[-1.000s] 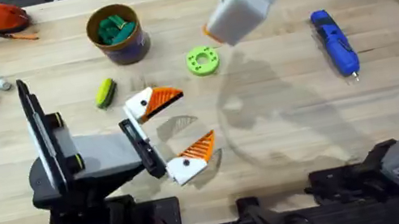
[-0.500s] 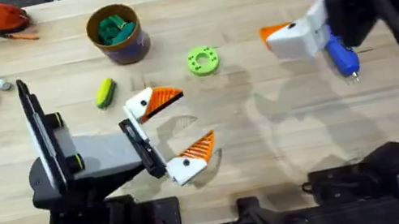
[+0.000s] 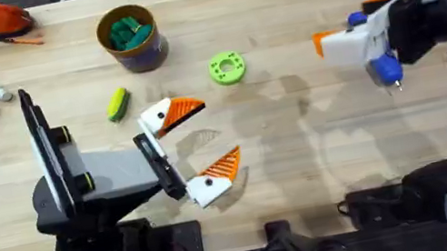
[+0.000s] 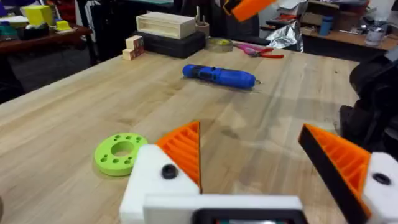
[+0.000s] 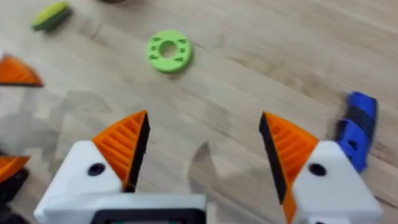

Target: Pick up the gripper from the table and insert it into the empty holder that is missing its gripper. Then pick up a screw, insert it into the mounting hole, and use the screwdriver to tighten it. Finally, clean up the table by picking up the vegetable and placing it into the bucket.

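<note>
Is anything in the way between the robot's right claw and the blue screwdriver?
No. The right gripper is open above the blue screwdriver, with nothing visible between them. The green ring sits off toward the table's middle.

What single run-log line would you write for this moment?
left hand: open, idle | right hand: open, above screwdriver | vegetable: on table, beside bucket | green ring: mid-table
</note>
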Robot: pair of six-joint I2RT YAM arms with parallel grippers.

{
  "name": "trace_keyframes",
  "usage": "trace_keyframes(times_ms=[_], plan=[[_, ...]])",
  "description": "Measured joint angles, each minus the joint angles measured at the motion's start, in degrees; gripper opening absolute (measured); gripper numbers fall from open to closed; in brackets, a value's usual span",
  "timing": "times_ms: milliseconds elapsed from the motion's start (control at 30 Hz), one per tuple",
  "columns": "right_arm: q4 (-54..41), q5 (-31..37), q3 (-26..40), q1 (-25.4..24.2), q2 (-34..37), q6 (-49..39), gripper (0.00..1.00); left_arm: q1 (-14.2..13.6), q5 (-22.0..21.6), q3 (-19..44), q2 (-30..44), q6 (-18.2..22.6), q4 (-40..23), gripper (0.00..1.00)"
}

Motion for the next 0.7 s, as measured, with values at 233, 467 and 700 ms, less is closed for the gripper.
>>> trace_keyframes(times_ms=[233, 467, 700], plan=[[-0.8, -8.5, 0.0, 0.8, 0.0, -7.2, 0.994, 0.0, 0.0, 0.0, 0.0, 0.0, 0.0, 0.986], [-0.8, -9.5, 0.0, 0.8, 0.0, -8.2, 0.994, 0.0, 0.0, 0.0, 0.0, 0.0, 0.0, 0.986], [-0.8, -9.7, 0.0, 0.8, 0.0, -8.4, 0.994, 0.0, 0.0, 0.0, 0.0, 0.0, 0.0, 0.986]])
